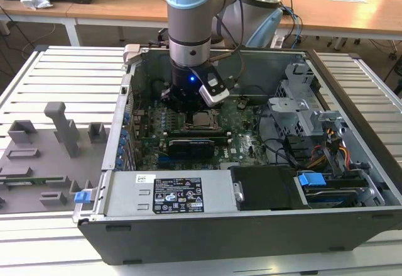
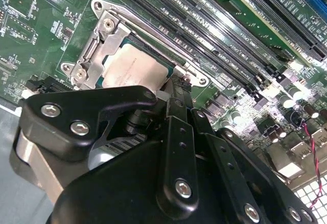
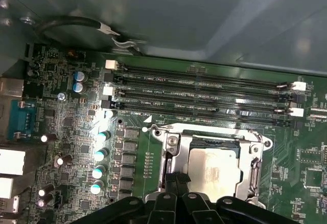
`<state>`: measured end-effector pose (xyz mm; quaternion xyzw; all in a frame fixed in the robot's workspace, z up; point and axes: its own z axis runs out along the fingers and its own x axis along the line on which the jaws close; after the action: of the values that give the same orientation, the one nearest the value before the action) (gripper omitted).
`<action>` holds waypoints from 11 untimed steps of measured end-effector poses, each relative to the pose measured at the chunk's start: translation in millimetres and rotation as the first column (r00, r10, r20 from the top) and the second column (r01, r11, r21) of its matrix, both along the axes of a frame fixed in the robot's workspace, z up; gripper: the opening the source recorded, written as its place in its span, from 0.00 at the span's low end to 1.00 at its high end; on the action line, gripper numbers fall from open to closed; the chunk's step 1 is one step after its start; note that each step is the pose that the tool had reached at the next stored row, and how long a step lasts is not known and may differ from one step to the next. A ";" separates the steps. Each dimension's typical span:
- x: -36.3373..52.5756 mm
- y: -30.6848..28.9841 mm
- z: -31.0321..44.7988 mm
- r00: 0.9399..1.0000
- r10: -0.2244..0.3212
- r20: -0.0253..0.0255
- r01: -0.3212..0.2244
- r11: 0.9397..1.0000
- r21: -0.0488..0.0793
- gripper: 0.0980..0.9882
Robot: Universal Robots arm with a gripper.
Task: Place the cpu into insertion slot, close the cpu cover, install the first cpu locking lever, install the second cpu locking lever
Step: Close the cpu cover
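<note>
fingers point(image 3: 172, 183): drawn together, nothing visibly gripped; tips at the edge of the insertion slot point(image 3: 214, 143).
cpu point(image 3: 212, 164): seated in the insertion slot (pale face up).
cpu cover point(image 3: 256, 169): lying flat over the insertion slot, framing the cpu.

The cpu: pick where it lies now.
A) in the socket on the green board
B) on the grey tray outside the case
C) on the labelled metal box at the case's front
A: in the first wrist view the cpu lies flat in the socket, framed by the silvery cover.
</note>
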<state>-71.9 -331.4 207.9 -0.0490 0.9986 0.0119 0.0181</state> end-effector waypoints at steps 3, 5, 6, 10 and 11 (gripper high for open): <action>-0.1 -0.1 -1.5 1.000 0.000 0.000 0.000 1.000 0.000 0.01; 0.0 0.0 -1.9 1.000 0.000 0.000 0.000 1.000 0.000 0.01; 0.0 0.0 -2.0 1.000 0.000 0.000 0.000 1.000 0.000 0.01; 0.7 0.0 -2.1 1.000 0.000 0.000 0.000 1.000 0.000 0.01; 1.0 -0.1 -2.0 1.000 0.000 0.000 0.000 1.000 0.000 0.01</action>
<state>-71.0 -331.5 205.8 -0.0490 0.9986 0.0118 0.0180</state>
